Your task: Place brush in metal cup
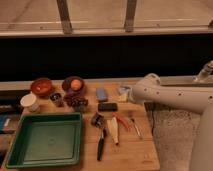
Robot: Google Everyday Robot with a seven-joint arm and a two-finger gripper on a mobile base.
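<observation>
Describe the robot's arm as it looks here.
The arm is smooth, glossy white: a thick rounded tube with a bulging joint cap at its left end. No cables show on it, but rows of small dark dots do. The gripper is in view at the arm's left end.

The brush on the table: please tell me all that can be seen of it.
The brush is long and slim, with a black handle and a bulky dark greyish head. It lies flat on the wooden table, head toward the far side, just right of the green tray and left of the cream utensil. Nothing holds it: the gripper is at the table's back right.
</observation>
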